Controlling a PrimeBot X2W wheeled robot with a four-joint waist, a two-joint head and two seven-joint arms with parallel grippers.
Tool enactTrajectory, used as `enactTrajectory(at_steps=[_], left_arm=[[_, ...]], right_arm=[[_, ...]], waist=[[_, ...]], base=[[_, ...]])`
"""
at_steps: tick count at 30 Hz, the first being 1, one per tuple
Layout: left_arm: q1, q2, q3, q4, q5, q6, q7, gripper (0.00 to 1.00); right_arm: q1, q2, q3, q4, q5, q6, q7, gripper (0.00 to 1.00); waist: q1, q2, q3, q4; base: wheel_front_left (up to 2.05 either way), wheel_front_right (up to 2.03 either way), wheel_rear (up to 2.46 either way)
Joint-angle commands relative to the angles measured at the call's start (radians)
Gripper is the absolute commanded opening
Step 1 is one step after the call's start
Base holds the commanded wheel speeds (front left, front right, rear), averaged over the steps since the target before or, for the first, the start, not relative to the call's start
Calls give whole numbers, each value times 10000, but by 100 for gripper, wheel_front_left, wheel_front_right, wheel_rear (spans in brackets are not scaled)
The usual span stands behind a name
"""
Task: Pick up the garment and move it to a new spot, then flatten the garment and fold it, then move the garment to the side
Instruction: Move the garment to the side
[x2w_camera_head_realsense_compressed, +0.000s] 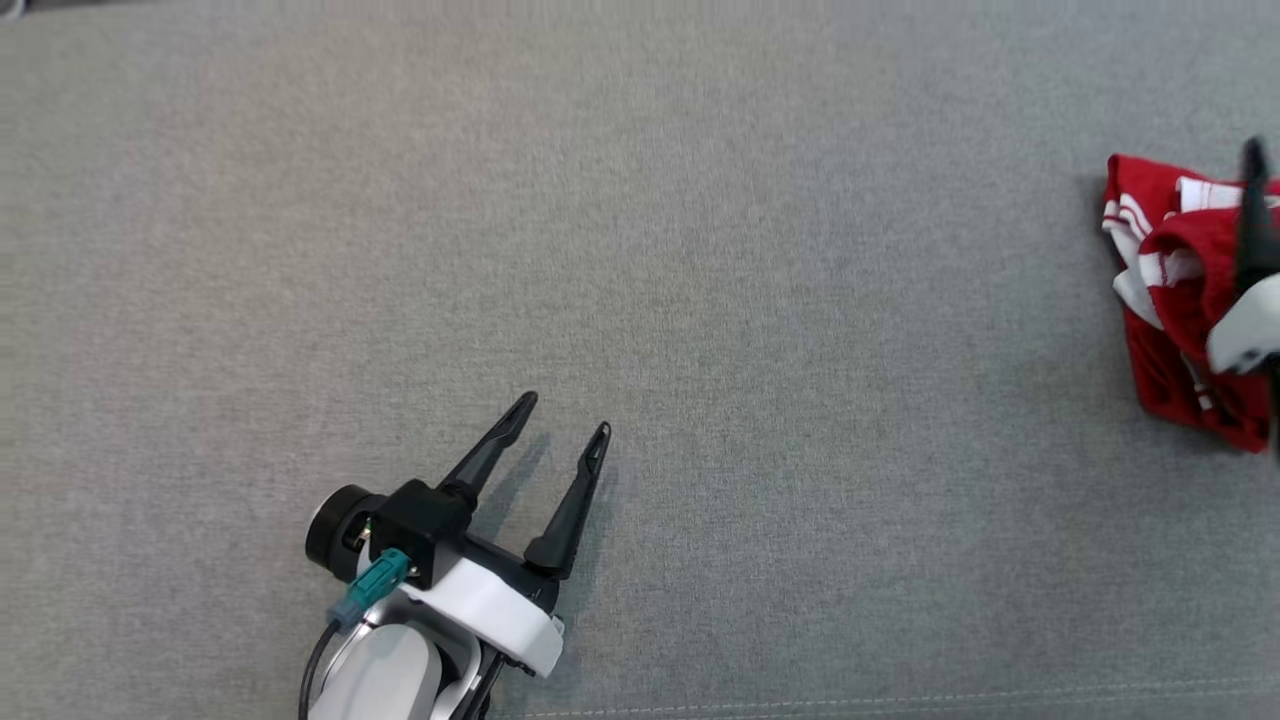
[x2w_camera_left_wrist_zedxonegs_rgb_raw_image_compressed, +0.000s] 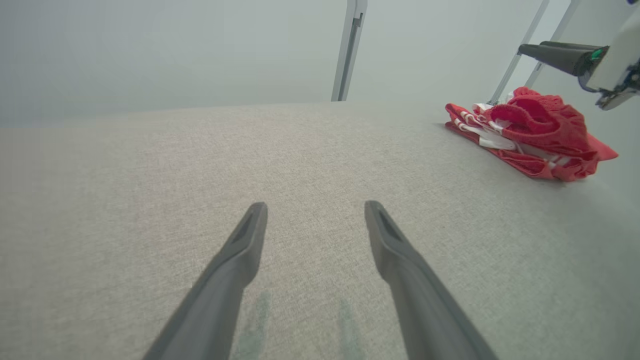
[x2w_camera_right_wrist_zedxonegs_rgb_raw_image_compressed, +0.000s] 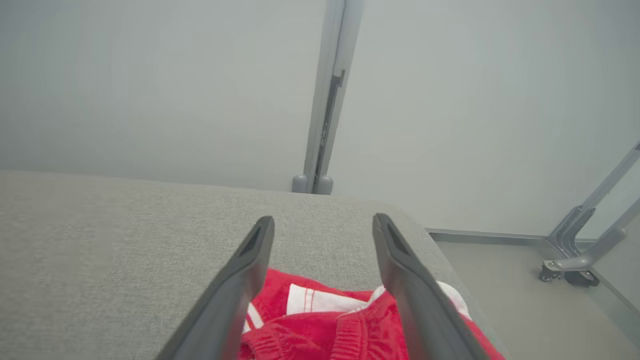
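Beneath right tool (x2w_camera_right_wrist_zedxonegs_rgb_raw_image_compressed: 323, 220), edge-cropped garment (x2w_camera_head_realsense_compressed: 1165, 380)

No readable text, label, brand, number or sign is appearing anywhere. The red-and-white garment (x2w_camera_left_wrist_zedxonegs_rgb_raw_image_compressed: 540, 125) is showing only plain white stripes, and the grey fabric surface (x2w_camera_head_realsense_compressed: 640, 250) is carrying no print.

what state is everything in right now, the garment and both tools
garment: bundled in a compact rumpled pile, lying near the right edge of the grey surface, not gripped
left tool: open, empty, low over bare fabric, far from the garment
right tool: open, above the garment, clamping nothing
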Motion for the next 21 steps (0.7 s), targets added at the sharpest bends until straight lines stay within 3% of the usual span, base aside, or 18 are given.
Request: enactTrajectory(at_steps=[1, 10, 21], left_arm=[[27, 51, 473, -159, -50, -67, -101, 100], [658, -75, 1502, -33, 132, 61, -101, 100], [1540, -217, 2303, -9, 535, 255, -101, 100]], right_arm=[[637, 2, 358, -714, 136, -4, -129, 100], [3082, 753, 866, -2782, 775, -4, -130, 100], [5202, 1290, 772, -3696, 847, -4, -2, 100]], waist=[[0, 0, -445, 106], [0, 0, -1677, 465], [0, 0, -2872, 720]], base=[[0, 0, 0], [0, 0, 0], [0, 0, 0]])
